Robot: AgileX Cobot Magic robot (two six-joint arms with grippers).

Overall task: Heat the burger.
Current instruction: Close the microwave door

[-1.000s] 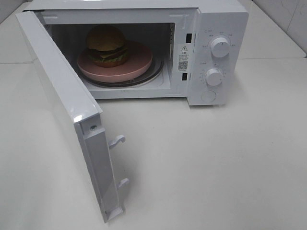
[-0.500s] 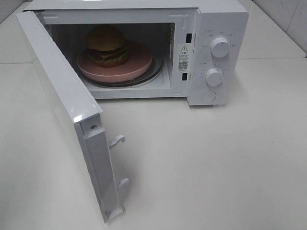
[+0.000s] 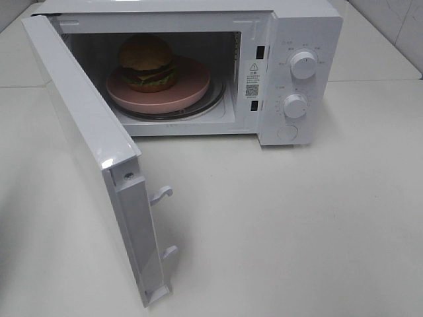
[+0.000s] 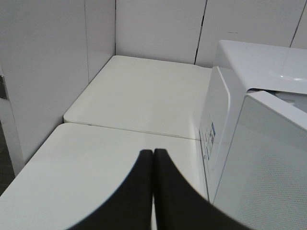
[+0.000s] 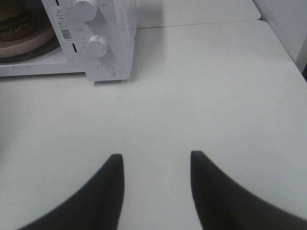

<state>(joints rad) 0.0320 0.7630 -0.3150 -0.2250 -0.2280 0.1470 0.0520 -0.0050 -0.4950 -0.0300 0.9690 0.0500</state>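
I see one microwave (image 3: 304,39) on the white table (image 3: 297,224), with its single door (image 3: 79,112) swung wide open toward the left side of the overhead view. Inside sits one burger (image 3: 147,63), upright on one pink plate (image 3: 192,86). It stands toward the back left of the plate rather than at its centre. The plate rests on one glass tray (image 3: 215,99), whose rim shows around the plate's front edge.

On the control panel I count two round knobs, an upper knob (image 3: 303,65) and a lower knob (image 3: 295,105), with one round button (image 3: 287,133) beneath them. One warning sticker (image 3: 252,79) with a square code is on the frame just beside the opening. Two white hooks stick out of the door's free edge, an upper hook (image 3: 162,194) and a lower hook (image 3: 169,251).

My left gripper (image 4: 153,152) is clenched, its two dark fingers pressed together with nothing between them. It hangs over the table beside the microwave's outer wall and the open door. My right gripper (image 5: 156,155) has its two fingers spread apart and grasps nothing. It is above bare table, well apart from the front of the control panel.
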